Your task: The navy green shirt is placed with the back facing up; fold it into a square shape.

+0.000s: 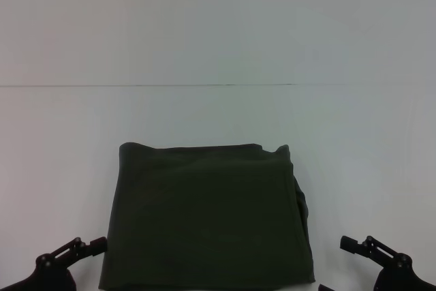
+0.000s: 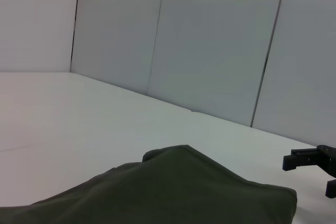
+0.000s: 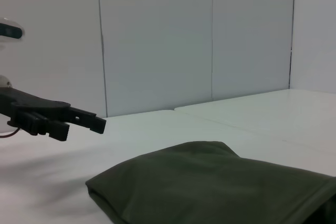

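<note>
The left gripper [image 1: 82, 247] sits at the near left corner of the white table [image 1: 218, 46], just beside the cloth, touching nothing; its claw is open. One navy green shirt [image 1: 208, 216] lies folded flat at the near middle, a rough square slightly wider side to side, with loose folded edges bunched along its right side. The right gripper [image 1: 361, 244] sits near right, apart from the shirt; its claw is open too.
</note>
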`<state>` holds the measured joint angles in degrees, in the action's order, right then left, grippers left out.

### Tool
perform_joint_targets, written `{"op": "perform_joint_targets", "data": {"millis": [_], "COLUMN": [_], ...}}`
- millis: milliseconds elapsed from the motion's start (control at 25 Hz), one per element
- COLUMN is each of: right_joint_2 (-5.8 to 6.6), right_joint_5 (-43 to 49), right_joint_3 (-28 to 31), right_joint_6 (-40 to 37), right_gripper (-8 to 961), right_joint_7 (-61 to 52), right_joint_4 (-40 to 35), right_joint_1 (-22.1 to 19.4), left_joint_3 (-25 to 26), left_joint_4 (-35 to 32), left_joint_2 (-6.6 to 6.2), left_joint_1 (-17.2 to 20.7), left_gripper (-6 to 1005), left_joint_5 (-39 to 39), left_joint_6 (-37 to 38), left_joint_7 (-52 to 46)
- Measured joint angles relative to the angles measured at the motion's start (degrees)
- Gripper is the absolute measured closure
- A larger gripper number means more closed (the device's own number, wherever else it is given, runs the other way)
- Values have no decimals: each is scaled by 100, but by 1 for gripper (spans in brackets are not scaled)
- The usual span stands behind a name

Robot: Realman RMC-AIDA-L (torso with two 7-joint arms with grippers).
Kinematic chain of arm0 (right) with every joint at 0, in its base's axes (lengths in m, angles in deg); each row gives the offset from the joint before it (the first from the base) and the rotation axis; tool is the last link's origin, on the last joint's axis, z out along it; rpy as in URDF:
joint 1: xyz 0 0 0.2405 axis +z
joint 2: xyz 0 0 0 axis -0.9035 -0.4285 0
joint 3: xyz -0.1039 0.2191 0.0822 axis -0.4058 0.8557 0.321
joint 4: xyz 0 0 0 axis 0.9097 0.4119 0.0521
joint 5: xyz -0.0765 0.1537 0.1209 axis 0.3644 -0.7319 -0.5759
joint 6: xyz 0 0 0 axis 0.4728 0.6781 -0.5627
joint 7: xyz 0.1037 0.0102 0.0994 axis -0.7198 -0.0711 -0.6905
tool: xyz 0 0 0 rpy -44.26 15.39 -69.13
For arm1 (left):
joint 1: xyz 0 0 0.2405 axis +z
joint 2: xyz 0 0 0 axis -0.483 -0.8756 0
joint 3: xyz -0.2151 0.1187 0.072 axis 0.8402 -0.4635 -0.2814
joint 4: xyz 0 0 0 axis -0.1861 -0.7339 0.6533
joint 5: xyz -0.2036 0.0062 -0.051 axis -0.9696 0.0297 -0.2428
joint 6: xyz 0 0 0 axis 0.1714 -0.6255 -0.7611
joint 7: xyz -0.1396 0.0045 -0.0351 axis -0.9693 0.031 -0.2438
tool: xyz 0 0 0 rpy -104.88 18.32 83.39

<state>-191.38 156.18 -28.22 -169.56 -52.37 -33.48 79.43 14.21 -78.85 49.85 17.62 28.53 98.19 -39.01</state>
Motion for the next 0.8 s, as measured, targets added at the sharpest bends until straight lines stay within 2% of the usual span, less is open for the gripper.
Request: {"op": "perform_joint_targets", "data": {"millis": [800], "right_joint_2": [-4], "right_joint_5": [13], "right_joint_3": [-11], "right_joint_6": [22], "right_gripper": [29], "right_joint_7": [2], "right_joint_4": [85], "right_joint_1": [71], "left_joint_3": [-5], "left_joint_4": [1], "left_joint_2": [18], "left_joint_1": [-56], "left_gripper": [79], "left_joint_5": [-27], "left_joint_6": [-13], "left_joint_7": [-36]}}
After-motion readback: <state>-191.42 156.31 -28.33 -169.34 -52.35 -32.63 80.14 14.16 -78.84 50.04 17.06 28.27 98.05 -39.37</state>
